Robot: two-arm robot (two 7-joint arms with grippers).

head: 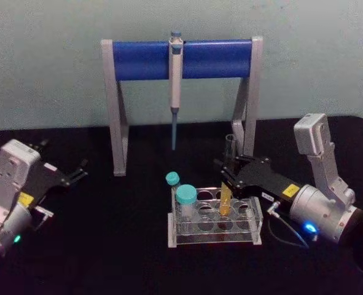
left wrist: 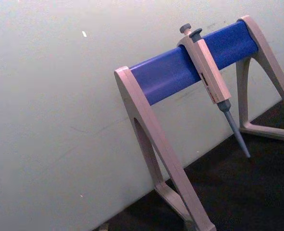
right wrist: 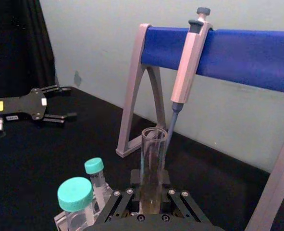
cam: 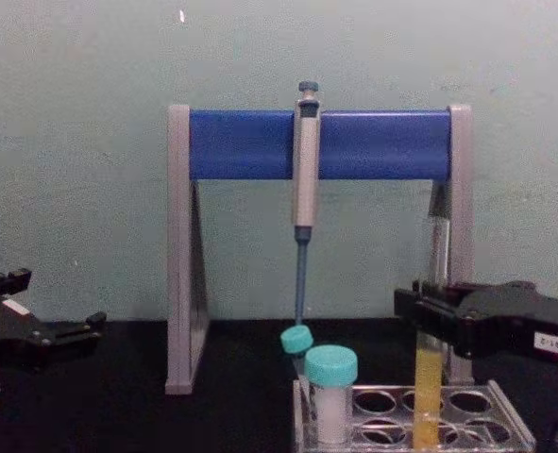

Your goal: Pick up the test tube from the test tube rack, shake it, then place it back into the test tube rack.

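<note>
Nearest the robot, on a black tabletop [head: 107,246], a low clear test tube rack [head: 187,236] sits at about 5 o'clock from the table's middle. The test tube [head: 226,200] stands in a back-row hole, at roughly 1 o'clock from the rack's centre. It is a tall, slim, uncapped tube of clear glass. Yellow-orange liquid fills its lower part, and the empty glass rises well above the rack. It leans slightly, with its open mouth tipped toward 1 o'clock.

Two shorter teal-capped vials [head: 186,195] stand at the rack's 9 o'clock end.

The right gripper [head: 225,177] reaches in from 4 o'clock. Its black fingers [cam: 413,307] are closed on the tube, one on each side. They grip it above the rack's top plate, about level with the top of the liquid. The tube's round bottom is down inside the rack, and its clear upper length stands up past the fingers.

At 9 o'clock, well apart from the rack, the left gripper [head: 80,172] rests low over the tabletop. Its fingers are spread apart and hold nothing.

Farther back, at 12 o'clock, stands a grey pipette stand [head: 150,58] with a blue crossbar. A pipette [head: 176,80] hangs from the bar, tip down. A pale wall is behind it.
</note>
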